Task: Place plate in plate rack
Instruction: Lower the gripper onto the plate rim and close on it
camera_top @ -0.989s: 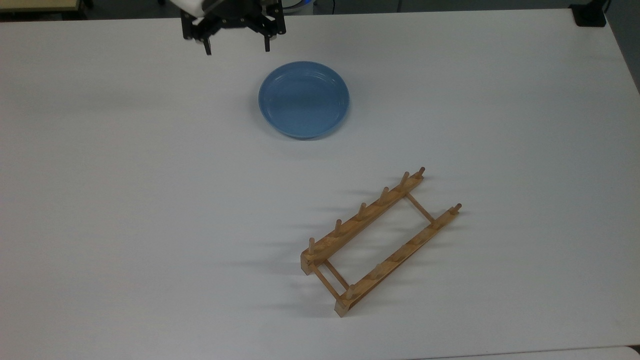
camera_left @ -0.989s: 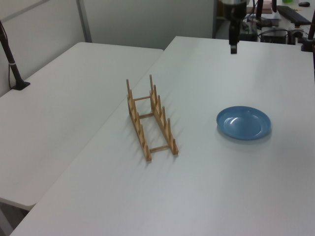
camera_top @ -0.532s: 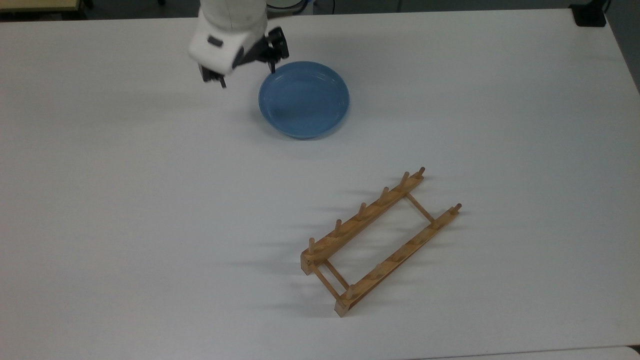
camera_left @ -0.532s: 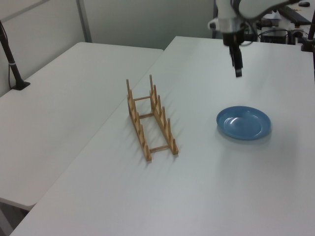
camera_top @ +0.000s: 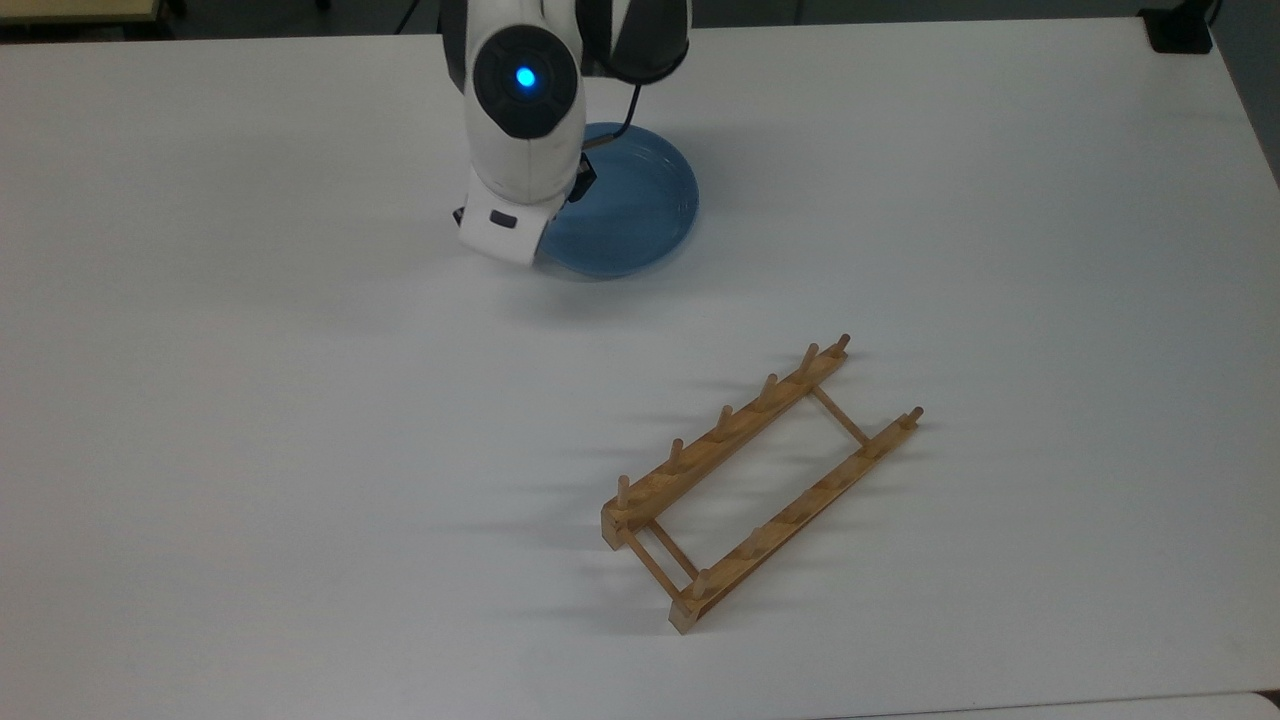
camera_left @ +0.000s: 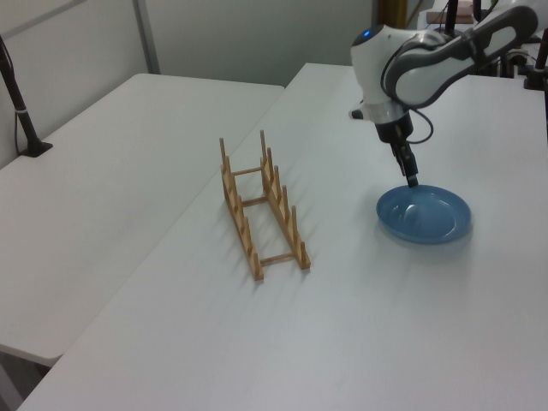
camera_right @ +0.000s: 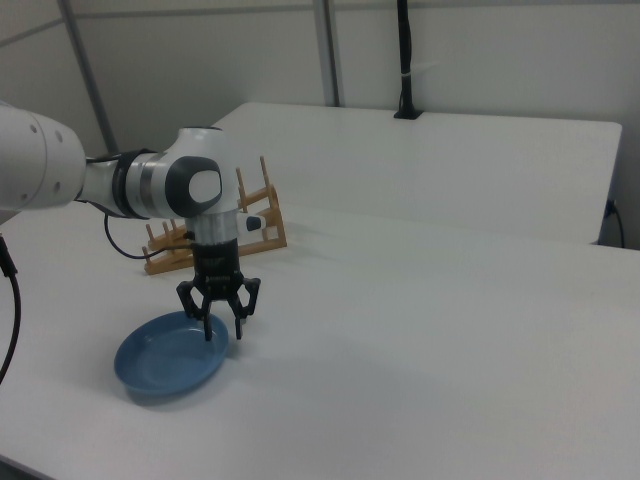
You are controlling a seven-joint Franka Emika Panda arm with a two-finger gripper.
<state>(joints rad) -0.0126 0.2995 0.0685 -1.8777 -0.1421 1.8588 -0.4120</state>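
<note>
Since half a second ago the white arm (camera_left: 411, 64) has swung forward and down, bringing its black two-finger hand (camera_right: 223, 328) from beside the round, shallow, light-blue plate (camera_top: 640, 205) to a spot over the plate's rim. In the left view the arm reaches in from the left view's upper right, bends at a rounded joint with a blue light, and points the hand steeply downward. In the right view the hand hangs vertical with its fingers (camera_right: 208, 326) spread apart, one over the plate's inside and the other just outside the rim (whether either tip touches the plate I cannot tell). It holds nothing.

The plate lies flat on the white tabletop (camera_top: 300, 450), partly covered by the arm in the top view. Well apart from it, toward the top view's lower right, the light-brown wooden plate rack (camera_top: 762, 483) with two pegged rails and thin crossbars stands with nothing between its pegs.
</note>
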